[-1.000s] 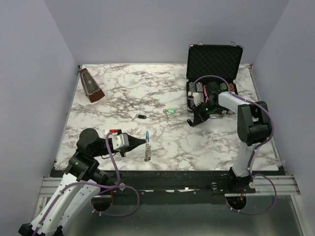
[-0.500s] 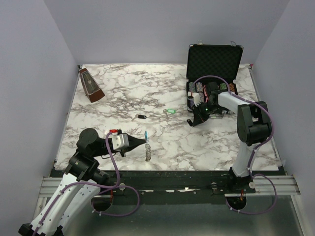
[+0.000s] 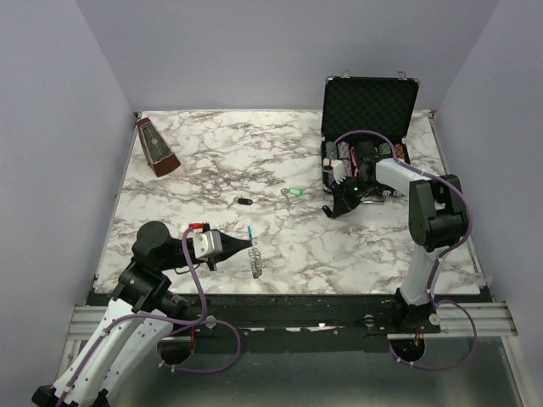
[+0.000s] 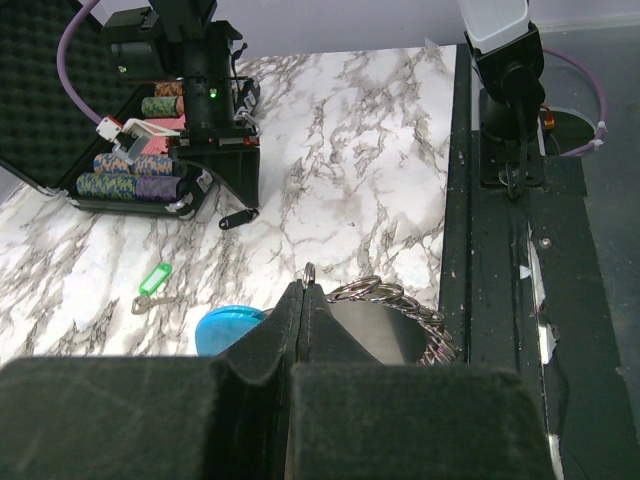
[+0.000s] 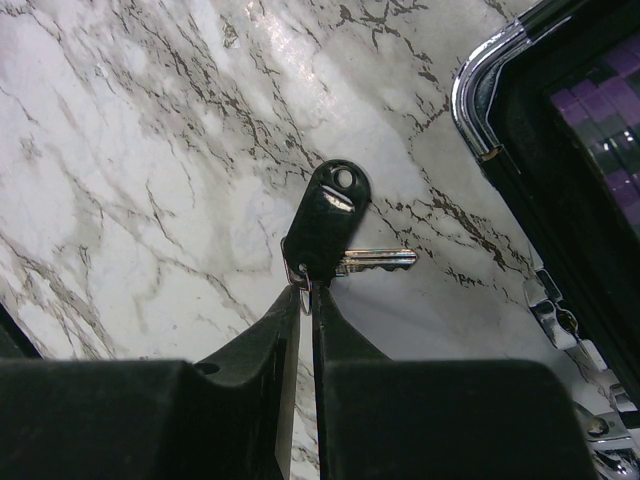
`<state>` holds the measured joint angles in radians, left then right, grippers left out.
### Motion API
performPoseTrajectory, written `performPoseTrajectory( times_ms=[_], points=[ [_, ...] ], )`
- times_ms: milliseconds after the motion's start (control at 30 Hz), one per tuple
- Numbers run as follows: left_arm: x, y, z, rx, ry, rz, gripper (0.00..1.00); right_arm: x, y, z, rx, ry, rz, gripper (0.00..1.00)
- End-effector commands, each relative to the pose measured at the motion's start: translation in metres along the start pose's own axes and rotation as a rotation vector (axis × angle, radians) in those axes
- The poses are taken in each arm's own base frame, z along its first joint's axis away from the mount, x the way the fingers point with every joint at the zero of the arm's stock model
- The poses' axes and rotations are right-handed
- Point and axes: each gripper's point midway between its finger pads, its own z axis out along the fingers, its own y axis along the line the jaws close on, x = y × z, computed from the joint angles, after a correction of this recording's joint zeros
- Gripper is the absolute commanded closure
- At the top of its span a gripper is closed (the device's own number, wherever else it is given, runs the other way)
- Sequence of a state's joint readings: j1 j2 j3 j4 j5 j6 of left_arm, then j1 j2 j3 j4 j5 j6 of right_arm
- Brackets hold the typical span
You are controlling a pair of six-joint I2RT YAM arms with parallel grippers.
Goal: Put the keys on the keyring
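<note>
**Two robot arms at a marble table, one gripping a keyring and the other a key**

A white marble table (image 3: 237,153) veined in grey is seen from above, enclosed by pale lilac walls. Two arms are mounted at its near edge. The left arm (image 3: 144,280) is stretched high above the near left part of the table. The right arm (image 3: 433,220) is bent inward towards the far right.

An open black case (image 3: 369,102) is set at the far right, with its foam-lined lid upright. Rows of striped poker chips (image 4: 120,185) are stacked inside it. A brown pyramid-shaped object (image 3: 157,148) is placed upright at the far left corner.

The left gripper (image 4: 303,290) is clenched tight on the keyring (image 3: 254,259), which is held near the front centre of the table. The silvery coiled links are seen hanging just beyond the fingertips. The light blue curved section (image 4: 228,325) is raised beside them.

The right gripper (image 5: 308,285) is pinched on a black-headed key (image 5: 325,225), grasped by the edge of its plastic head. The silver blade is pointed sideways, just beside the case's near left corner. Whether this key is touching the table cannot be told.

A green-headed key (image 3: 293,192) is lying mid-table. A second black-headed key (image 3: 244,202) is lying near it, to its left. Both are well apart from the keyring.
</note>
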<state>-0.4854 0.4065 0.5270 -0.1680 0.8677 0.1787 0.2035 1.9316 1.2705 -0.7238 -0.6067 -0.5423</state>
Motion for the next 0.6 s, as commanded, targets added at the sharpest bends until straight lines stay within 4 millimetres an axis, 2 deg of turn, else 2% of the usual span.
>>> performPoseTrajectory(
  times_ms=[0,567],
  points=[
    [-0.0062,-0.0023,-0.0009,0.013,-0.023,0.027,1.00,0.0048,0.0027,0.0033,-0.010,0.018,-0.001,0.82],
    [-0.0057,-0.0025,-0.0010,0.014,-0.021,0.025,1.00,0.0087,0.0037,0.0065,-0.019,0.032,0.004,0.83]
  ],
)
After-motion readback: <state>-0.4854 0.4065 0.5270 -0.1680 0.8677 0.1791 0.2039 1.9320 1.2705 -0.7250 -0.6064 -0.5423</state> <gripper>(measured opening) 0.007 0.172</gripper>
